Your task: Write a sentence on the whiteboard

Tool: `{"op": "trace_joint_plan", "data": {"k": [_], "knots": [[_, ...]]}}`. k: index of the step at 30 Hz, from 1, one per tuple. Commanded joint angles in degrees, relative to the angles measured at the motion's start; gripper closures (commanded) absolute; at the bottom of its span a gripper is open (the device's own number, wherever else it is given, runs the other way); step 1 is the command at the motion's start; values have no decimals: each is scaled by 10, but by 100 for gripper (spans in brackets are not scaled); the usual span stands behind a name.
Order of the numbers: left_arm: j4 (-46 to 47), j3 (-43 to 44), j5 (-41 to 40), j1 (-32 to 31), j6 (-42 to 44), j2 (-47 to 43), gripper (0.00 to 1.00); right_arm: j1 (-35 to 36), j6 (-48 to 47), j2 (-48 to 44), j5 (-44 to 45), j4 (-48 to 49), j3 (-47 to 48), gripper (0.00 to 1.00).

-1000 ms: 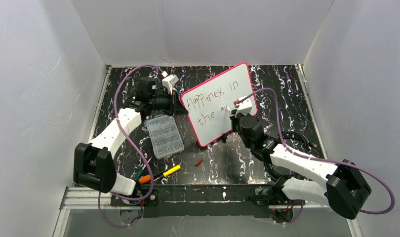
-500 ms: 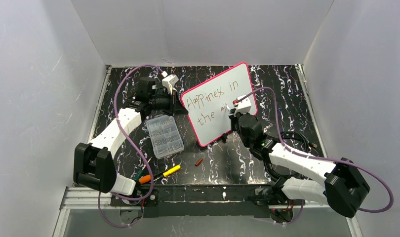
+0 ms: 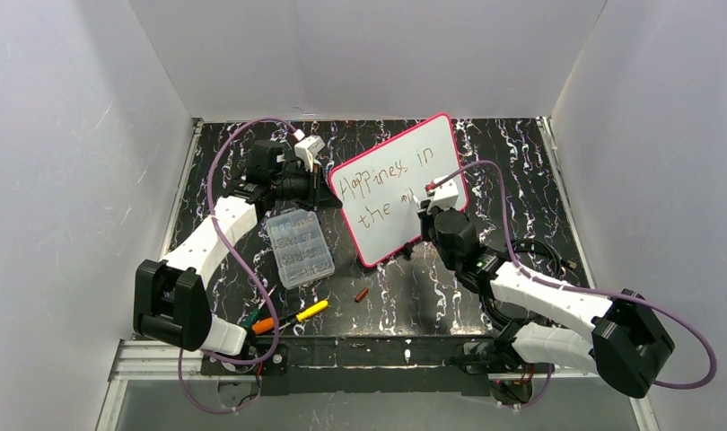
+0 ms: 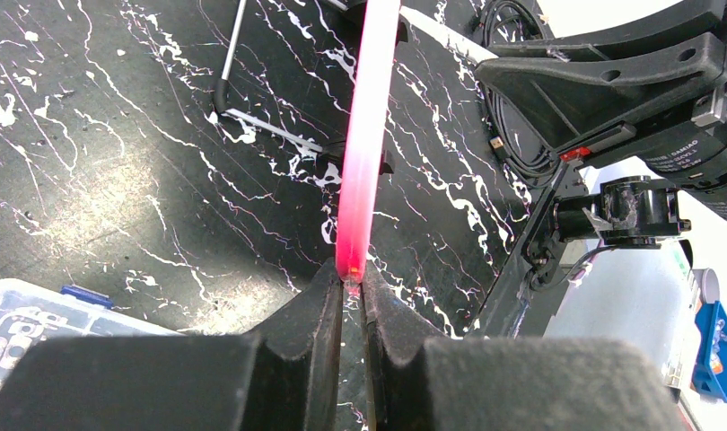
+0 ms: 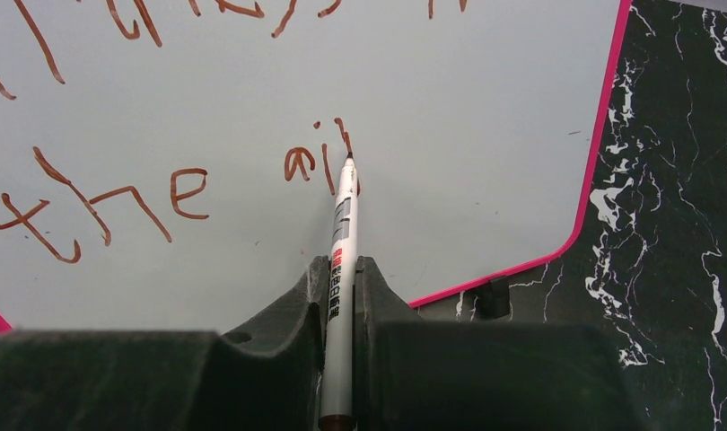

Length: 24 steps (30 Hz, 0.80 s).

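Observation:
The whiteboard [image 3: 405, 157] with a pink-red rim stands tilted at the table's back middle. Brownish-red letters [image 3: 382, 180] read "Happiness in" above "the" and a started word. My left gripper [image 3: 322, 190] is shut on the board's left rim, seen edge-on in the left wrist view [image 4: 364, 144]. My right gripper [image 3: 423, 208] is shut on a white marker [image 5: 340, 260]. Its tip touches the board [image 5: 450, 135] at the stroke after "a" and "i" [image 5: 310, 162], right of "the" [image 5: 100, 206].
A clear compartment box [image 3: 299, 247] lies left of the board. A small red cap [image 3: 362, 294] and yellow, orange and green screwdrivers [image 3: 284, 317] lie near the front edge. Black cables [image 3: 530, 256] sit at the right. White walls enclose the table.
The right gripper with the marker has shifted only slightly on the board's second row. The left arm and the board have not moved.

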Motion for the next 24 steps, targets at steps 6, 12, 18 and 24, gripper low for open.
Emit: {"op": "trace_joint_plan", "data": {"k": [6, 12, 18, 24], "knots": [[7, 9, 27, -4, -2, -20, 100, -2, 16, -16, -2, -6, -10, 99], [7, 8, 26, -3, -2, -19, 100, -2, 9, -5, 1, 17, -1, 99], [7, 9, 26, -3, -2, -19, 100, -2, -5, -1, 7, 47, 9, 99], [7, 9, 26, -4, -3, -18, 100, -2, -14, 8, 16, 60, 15, 99]]}}
